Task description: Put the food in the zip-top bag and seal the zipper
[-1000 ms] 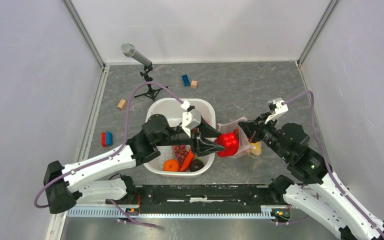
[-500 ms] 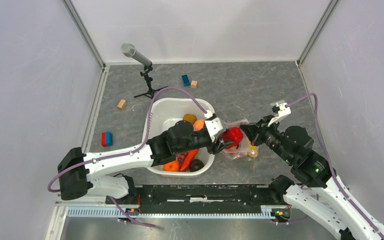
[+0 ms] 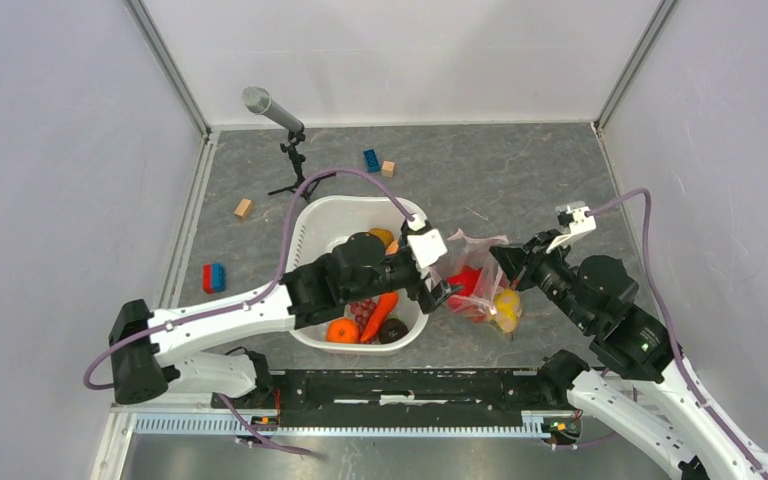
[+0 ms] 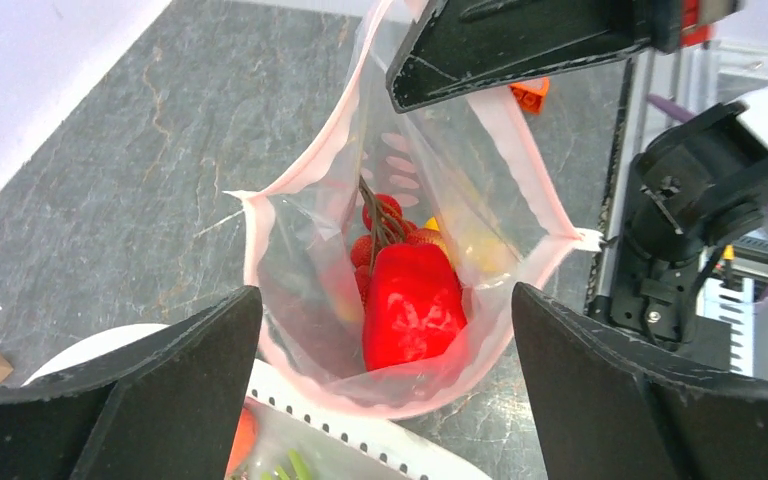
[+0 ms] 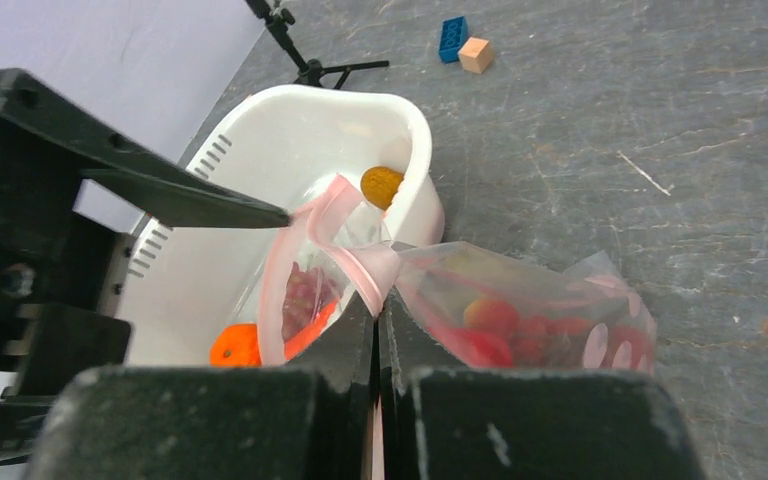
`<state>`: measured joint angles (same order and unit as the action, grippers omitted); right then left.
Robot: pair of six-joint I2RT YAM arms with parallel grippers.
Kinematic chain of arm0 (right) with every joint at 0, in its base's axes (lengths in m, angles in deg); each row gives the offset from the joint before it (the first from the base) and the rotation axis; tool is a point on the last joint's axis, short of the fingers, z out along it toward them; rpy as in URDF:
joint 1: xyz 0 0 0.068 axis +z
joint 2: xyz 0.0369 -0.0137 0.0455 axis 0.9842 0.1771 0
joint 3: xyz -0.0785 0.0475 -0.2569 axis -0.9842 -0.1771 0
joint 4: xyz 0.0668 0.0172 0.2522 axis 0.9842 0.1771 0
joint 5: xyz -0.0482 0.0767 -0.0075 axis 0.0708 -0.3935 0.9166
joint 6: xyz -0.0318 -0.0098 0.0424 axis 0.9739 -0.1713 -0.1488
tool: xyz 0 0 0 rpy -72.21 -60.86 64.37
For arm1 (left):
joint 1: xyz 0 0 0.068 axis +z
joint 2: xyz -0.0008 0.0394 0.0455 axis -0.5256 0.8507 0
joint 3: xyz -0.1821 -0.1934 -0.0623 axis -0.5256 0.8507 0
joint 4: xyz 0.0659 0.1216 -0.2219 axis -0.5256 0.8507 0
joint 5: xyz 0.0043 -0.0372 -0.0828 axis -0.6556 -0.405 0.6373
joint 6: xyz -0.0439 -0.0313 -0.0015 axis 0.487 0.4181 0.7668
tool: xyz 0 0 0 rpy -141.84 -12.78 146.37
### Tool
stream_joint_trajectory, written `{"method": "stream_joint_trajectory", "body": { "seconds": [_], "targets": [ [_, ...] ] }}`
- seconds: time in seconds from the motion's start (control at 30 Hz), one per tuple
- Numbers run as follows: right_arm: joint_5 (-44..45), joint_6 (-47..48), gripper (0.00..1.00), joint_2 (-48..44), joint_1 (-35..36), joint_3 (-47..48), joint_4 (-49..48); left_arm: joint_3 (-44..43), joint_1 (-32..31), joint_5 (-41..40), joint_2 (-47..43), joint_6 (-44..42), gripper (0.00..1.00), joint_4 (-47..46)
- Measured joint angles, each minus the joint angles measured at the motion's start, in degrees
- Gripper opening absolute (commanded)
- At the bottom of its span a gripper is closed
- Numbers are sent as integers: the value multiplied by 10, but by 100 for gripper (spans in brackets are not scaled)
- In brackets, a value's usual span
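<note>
- Top view: the clear, crinkled bag (image 3: 482, 252) hangs from the right gripper above the grey, stone-patterned table (image 3: 520, 180), just right of the white plastic basin (image 3: 312, 225), with its mouth towards the basin. A glossy red pepper (image 3: 466, 285) and a round yellow fruit (image 3: 507, 303) show through the film.
- The left gripper (image 3: 443, 292) hangs at the bag's mouth, beside the basin's right rim. The right gripper (image 3: 501, 262) meets the bag's right side. In the basin lie a tapered carrot (image 3: 381, 312), a round orange (image 3: 342, 330) and knobbly grapes (image 3: 363, 308). Only this view shows the red-and-blue block (image 3: 213, 277) by the left wall.
- Left wrist view: this looks straight into the open mouth, which is hidden from above. The pale pink zipper (image 4: 305, 170) rings the opening. The pepper (image 4: 412, 305) lies inside, with small bumpy red fruits (image 4: 380, 212) on a dark stem behind it. The left gripper's blunt black jaws stand wide apart and empty on either side of the mouth.
- Right wrist view: the right gripper (image 5: 378, 300) has its jaws pressed together on the zipper (image 5: 360, 262), pinching the pink strip. Pale dots mark the film beyond it. A blue block (image 5: 452, 38) and a wooden block (image 5: 476, 54) touch at the far edge.
</note>
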<state>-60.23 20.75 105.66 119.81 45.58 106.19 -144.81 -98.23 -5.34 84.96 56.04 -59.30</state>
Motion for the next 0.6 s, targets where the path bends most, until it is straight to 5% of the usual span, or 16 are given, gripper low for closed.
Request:
{"method": "stream_joint_trajectory", "body": {
  "seconds": [0.3, 0.6],
  "targets": [
    [38, -11, 0, -38, 0, -3, 0, 17, 10, -48, -139, 7, 100, 25],
    [42, -22, 0, -39, 0, -16, -3, 97, 229, -36, -150, 122, 99, 95]
  ]
}}
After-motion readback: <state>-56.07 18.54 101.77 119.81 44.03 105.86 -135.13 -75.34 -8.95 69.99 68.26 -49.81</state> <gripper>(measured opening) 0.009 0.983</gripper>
